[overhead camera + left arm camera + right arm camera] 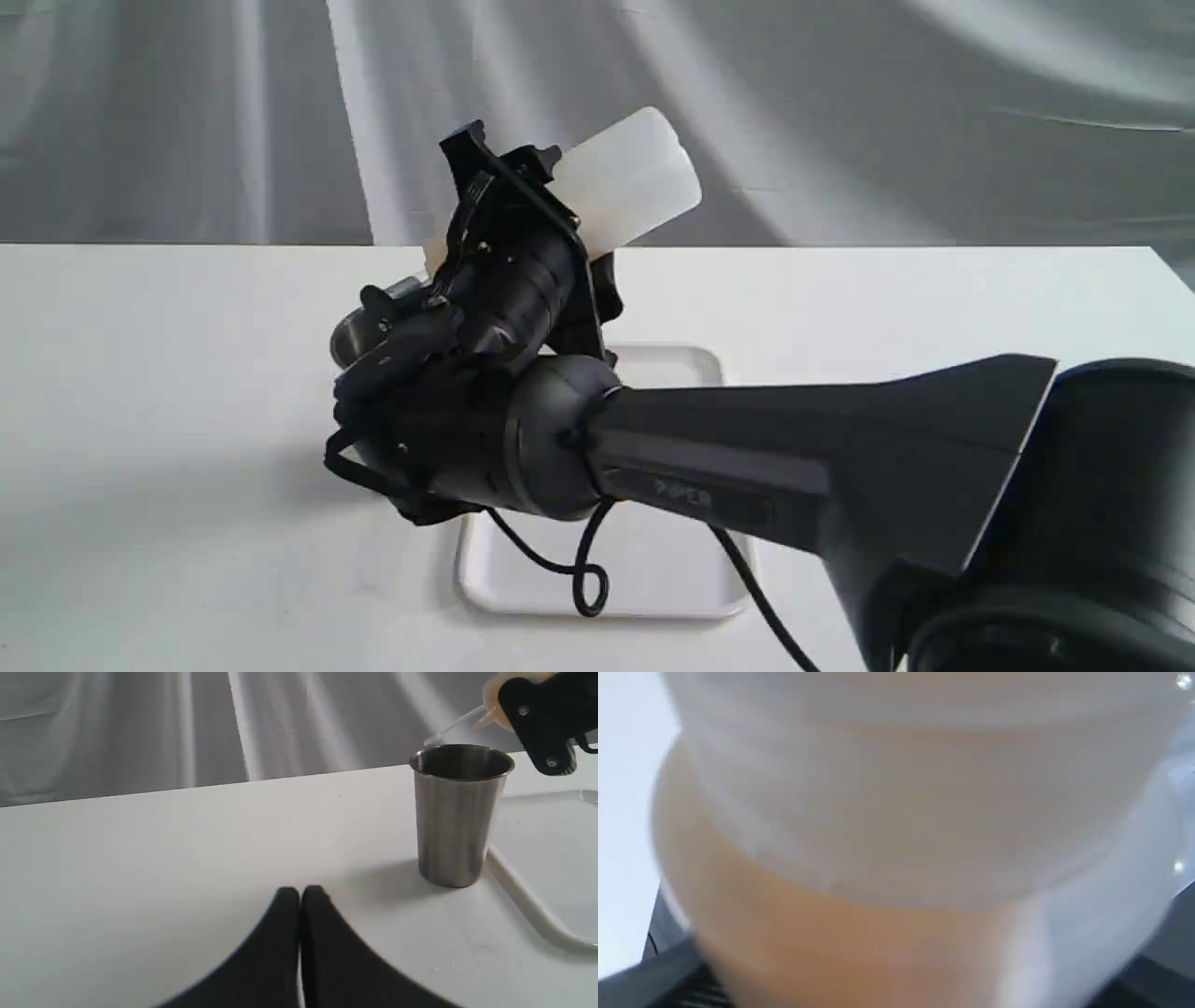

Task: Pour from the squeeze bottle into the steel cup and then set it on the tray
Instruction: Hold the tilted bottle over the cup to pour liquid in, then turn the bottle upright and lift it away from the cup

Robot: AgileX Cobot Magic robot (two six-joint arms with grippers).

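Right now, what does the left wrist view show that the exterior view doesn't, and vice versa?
Only the left wrist view: the cup standing whole and upright on the table, beside the tray and not on it, the bottle with its nozzle slanting toward the cup's rim, and the shut left gripper. Only the exterior view: the bottle's raised base and the right arm, which hides most of the cup. Both: cup, tray, tilted bottle.

One marking found: faint tone-on-tone lettering "PIPER" (683, 495) on the right arm's black forearm link (822, 439), about five o'clock from the exterior view's centre. Nothing else legible.
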